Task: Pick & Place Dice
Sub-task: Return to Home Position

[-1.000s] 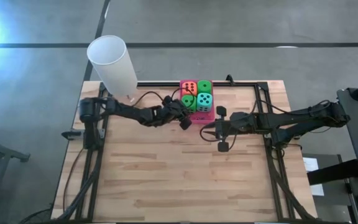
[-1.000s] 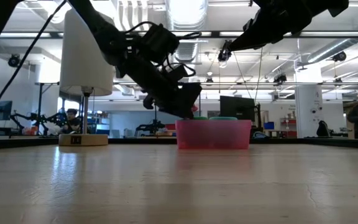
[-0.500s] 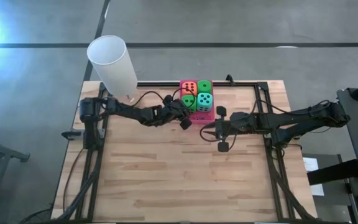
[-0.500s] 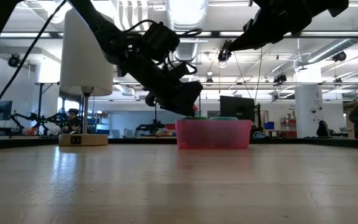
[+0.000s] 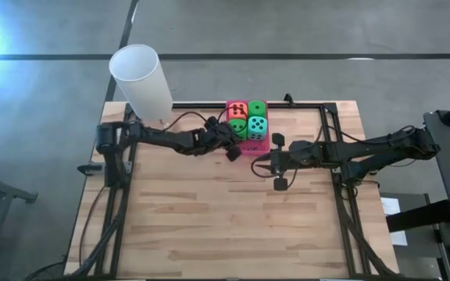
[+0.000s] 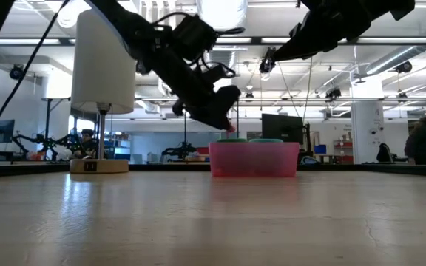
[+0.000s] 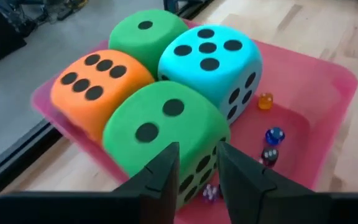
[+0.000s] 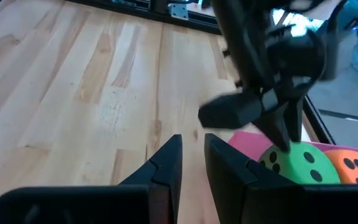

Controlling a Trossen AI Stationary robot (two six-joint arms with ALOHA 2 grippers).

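Note:
Four dice sit on their bottom faces in a two-by-two block inside a pink tray. They are orange-red, green, a second green and teal. My left gripper hovers above the tray's near-left corner, beside the nearer green die, slanting down, open by a narrow gap and holding nothing. My right gripper waits slightly open, raised above the table just to the tray's near right.
Several tiny dice lie on the tray floor: amber, blue, dark and pale purple. A tall white cylinder on a wooden base stands at the far-left corner. A black frame borders the wooden table.
My left gripper has edged up from just above the tray's rim and now sits slightly higher over the same corner. The dice and the right arm have kept still.

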